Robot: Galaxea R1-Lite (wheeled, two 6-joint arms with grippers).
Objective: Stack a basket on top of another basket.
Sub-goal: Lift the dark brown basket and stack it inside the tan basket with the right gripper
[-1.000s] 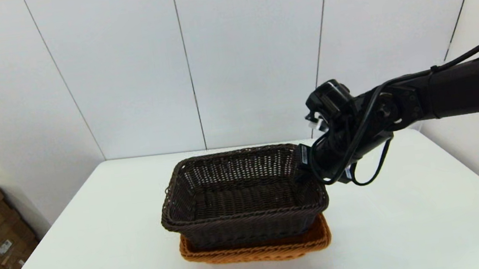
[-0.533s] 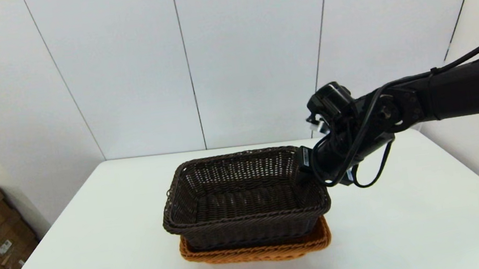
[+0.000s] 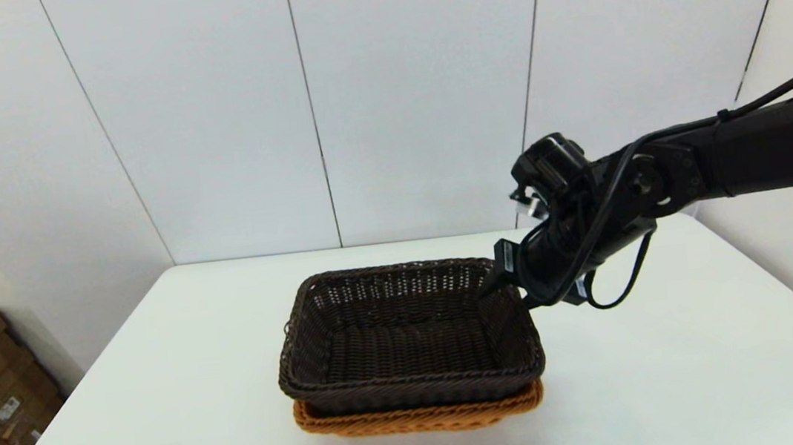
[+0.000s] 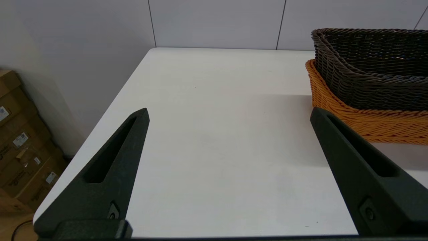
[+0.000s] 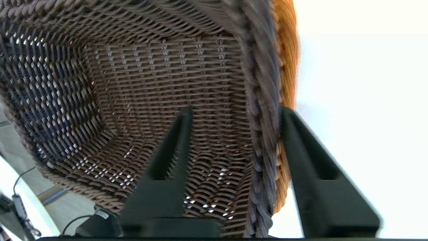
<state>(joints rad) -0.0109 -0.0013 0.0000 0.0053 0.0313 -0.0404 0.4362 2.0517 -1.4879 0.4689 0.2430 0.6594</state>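
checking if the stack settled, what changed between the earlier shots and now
The dark basket sank deeper into the orange basket and levelled out; a second ago it sat higher and tilted. The right pincer opened at the same height, now with a gap between its fingers astride the rim. The orange basket and the open left pincer stayed put.

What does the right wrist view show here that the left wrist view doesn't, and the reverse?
Only the right wrist view shows the right gripper straddling the dark basket wall, one finger inside, one outside, with gaps showing.

Only the left wrist view shows the left gripper, open over bare table beside the baskets, and cardboard boxes off the edge.

Both show the dark basket nested in the orange basket.
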